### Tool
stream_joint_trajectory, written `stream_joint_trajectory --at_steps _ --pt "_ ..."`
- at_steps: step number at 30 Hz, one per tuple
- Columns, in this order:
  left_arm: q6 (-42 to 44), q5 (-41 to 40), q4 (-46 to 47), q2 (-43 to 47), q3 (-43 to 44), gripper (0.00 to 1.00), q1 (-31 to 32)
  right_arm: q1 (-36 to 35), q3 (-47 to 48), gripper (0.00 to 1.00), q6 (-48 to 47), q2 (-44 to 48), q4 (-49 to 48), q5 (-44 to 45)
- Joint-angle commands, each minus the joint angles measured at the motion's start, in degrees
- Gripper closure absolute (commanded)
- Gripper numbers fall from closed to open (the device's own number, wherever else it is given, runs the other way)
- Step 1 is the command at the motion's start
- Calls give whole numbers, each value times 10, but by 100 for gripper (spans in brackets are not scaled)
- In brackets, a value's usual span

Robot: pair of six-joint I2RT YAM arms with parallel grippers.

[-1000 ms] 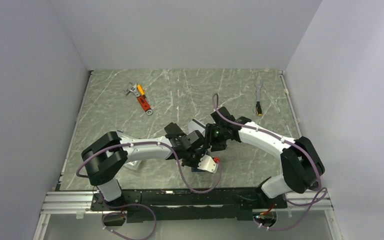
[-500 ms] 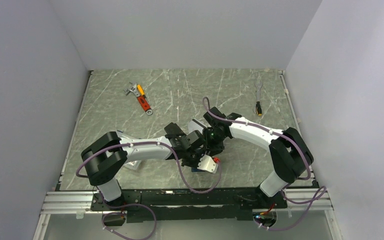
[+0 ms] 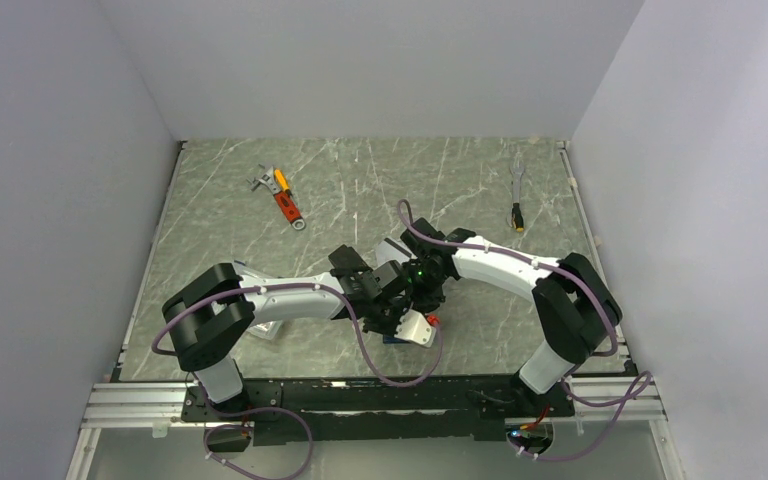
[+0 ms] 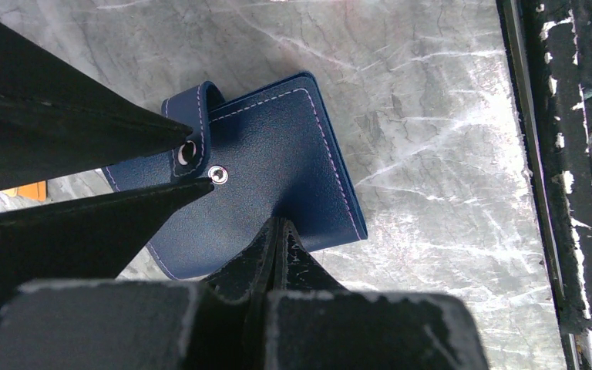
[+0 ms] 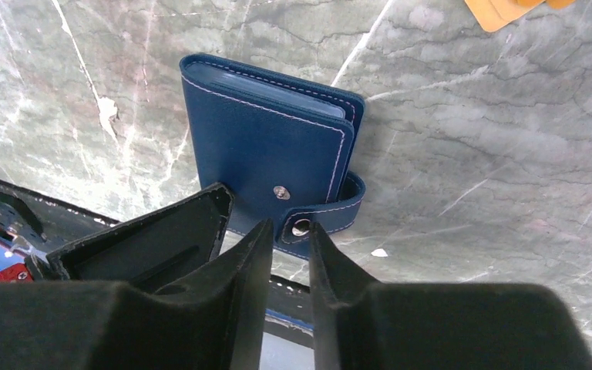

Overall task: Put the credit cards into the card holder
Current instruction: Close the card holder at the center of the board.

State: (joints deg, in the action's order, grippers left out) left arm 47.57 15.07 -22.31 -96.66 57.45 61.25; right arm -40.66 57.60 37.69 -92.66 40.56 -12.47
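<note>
Near the table's (image 3: 360, 180) front edge, between the two arms, the navy card holder (image 5: 270, 139) lies flat and closed, cover up. Its spine faces the robot's left and its snap tab (image 5: 331, 212) wraps the right-hand edge, unfastened, beside the cover stud (image 5: 281, 193). The outline looks near-square, so the long axis is indeterminate. With fingers pressed together, the left gripper (image 4: 277, 227) bears on the cover. Straddling the tab with a narrow gap is the right gripper (image 5: 287, 231); whether it pinches cannot be told. An orange-gold card (image 5: 509, 11) lies near; an adjustable wrench (image 3: 282, 197) lies well apart.

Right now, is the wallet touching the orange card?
Apart. The right wrist view shows a wide stretch of bare table between the wallet and the orange card.
</note>
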Motion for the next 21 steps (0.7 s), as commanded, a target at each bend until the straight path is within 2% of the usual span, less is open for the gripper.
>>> stream_joint_trajectory --at_steps 1,10,21 --pt "9 -6 -21 12 -7 100 -4 -3 19 78 2 -3 12 6" --pt "9 -7 -18 14 -10 100 -4 -2 11 99 9 -1 8 7" --pt "9 -8 -7 21 -19 100 -4 -3 -33 100 32 14 -56 -35"
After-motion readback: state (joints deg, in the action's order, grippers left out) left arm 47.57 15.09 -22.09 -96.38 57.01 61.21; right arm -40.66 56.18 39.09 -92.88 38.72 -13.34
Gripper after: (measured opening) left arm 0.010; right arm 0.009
